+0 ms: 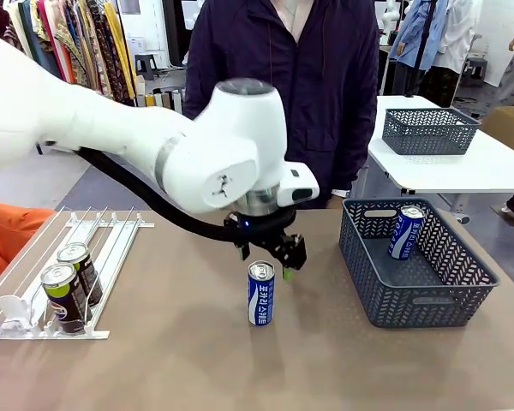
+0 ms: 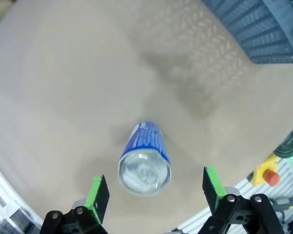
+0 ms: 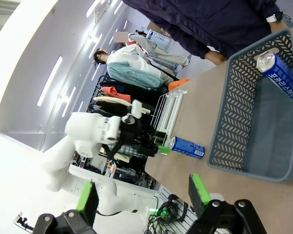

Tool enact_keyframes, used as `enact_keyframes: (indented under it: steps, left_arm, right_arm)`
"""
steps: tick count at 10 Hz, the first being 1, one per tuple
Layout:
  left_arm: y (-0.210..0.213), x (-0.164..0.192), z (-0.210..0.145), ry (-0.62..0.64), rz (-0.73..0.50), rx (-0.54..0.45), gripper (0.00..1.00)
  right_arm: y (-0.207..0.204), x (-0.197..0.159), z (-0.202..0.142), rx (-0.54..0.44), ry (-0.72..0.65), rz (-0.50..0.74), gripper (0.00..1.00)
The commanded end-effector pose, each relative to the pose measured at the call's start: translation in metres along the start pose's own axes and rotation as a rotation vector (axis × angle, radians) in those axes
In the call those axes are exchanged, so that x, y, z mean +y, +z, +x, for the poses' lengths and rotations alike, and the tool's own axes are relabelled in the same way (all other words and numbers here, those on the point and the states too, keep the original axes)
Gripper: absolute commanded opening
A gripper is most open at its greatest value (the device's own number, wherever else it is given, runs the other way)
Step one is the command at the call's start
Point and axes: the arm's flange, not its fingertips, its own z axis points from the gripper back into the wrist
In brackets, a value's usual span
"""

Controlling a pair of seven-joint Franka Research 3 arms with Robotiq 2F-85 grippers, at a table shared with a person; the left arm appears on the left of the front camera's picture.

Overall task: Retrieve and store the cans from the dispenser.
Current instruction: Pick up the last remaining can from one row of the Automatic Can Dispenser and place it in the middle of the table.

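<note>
Blue and white, a blue can stands upright on the tan table, near the middle, between the dispenser and the basket. My left gripper hangs just above and behind its silver top. In my left wrist view I look straight down on the blue can: my left gripper has its jaws spread wide, with one of the green pads on each side of the can and a clear gap of table showing between pad and can on both sides. I hold nothing there.

My right gripper is spread wide too, with nothing between its fingers, and it looks across the table from the basket's side. From there I see the basket, the blue can and my left gripper beside it.

A second blue can leans tilted against the basket's far wall, its top up. Two dark cans sit one behind the other in a lane of the dispenser, at its near end on my left. A person in a dark jacket stands at the table's far side.
</note>
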Motion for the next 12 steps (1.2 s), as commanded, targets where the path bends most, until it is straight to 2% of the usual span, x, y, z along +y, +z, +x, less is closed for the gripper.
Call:
enact_keyframes:
  steps: [1, 3, 4, 5, 6, 7, 8, 9, 10, 12]
  left_arm:
    - [0.061, 0.031, -0.047, -0.005, -0.024, -0.014, 1.00]
    - [0.118, 0.078, -0.090, 0.001, -0.092, 0.014, 1.00]
    - [0.148, 0.125, -0.117, 0.029, -0.190, 0.004, 1.00]
    - [0.172, 0.172, -0.147, 0.073, -0.308, -0.057, 1.00]
    - [0.191, 0.220, -0.183, 0.203, -0.340, -0.141, 1.00]
    - [0.203, 0.278, -0.228, 0.304, -0.457, -0.213, 1.00]
    - [0.207, 0.323, -0.269, 0.341, -0.602, -0.269, 1.00]
    - [0.201, 0.367, -0.309, 0.435, -0.688, -0.315, 1.00]
    - [0.186, 0.399, -0.350, 0.448, -0.853, -0.394, 1.00]
    - [0.139, 0.438, -0.418, 0.639, -1.051, -0.597, 1.00]
  right_arm:
    - [-0.002, 0.003, 0.004, -0.022, 0.007, 0.023, 1.00]
    - [-0.002, 0.003, 0.004, -0.022, 0.007, 0.023, 1.00]
    - [-0.002, 0.003, 0.004, -0.022, 0.007, 0.023, 1.00]
    - [-0.002, 0.003, 0.004, -0.022, 0.007, 0.023, 1.00]
    - [-0.002, 0.003, 0.004, -0.022, 0.007, 0.023, 1.00]
    - [-0.002, 0.003, 0.004, -0.022, 0.007, 0.023, 1.00]
    - [-0.002, 0.003, 0.004, -0.022, 0.007, 0.023, 1.00]
    - [-0.002, 0.003, 0.004, -0.022, 0.007, 0.023, 1.00]
    - [-0.002, 0.003, 0.004, -0.022, 0.007, 0.023, 1.00]
    - [-0.002, 0.003, 0.004, -0.022, 0.007, 0.023, 1.00]
